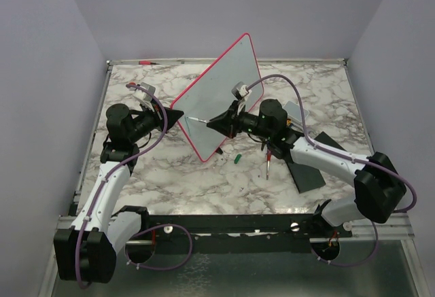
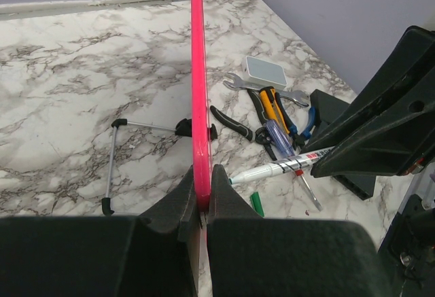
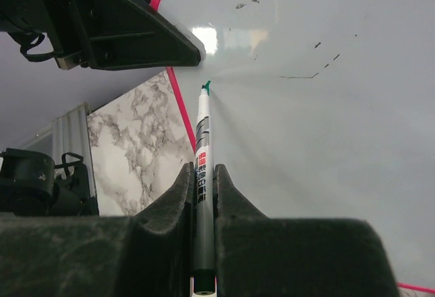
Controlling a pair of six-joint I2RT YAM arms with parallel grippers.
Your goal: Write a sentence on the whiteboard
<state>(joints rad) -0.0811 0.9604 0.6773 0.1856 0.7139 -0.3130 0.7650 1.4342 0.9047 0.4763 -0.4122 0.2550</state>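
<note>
The whiteboard (image 1: 221, 96), white with a red-pink rim, is held up tilted in the air over the middle of the table. My left gripper (image 1: 181, 117) is shut on its left rim (image 2: 197, 73), with the fingers (image 2: 202, 175) pinching the rim on both sides. My right gripper (image 1: 212, 121) is shut on a white marker (image 3: 202, 147) with its cap off. The marker's green tip (image 3: 206, 86) points at the board face (image 3: 312, 147), close to the left rim; I cannot tell if it touches. A few faint dark marks (image 3: 299, 76) show on the board.
A green marker cap (image 2: 257, 204) lies on the marble under the board. Pliers, a wrench and screwdrivers (image 2: 272, 117) lie to the right beside a small white box (image 2: 265, 71). A thin metal stand (image 2: 112, 168) lies to the left. Black pads (image 1: 309, 175) sit near my right arm.
</note>
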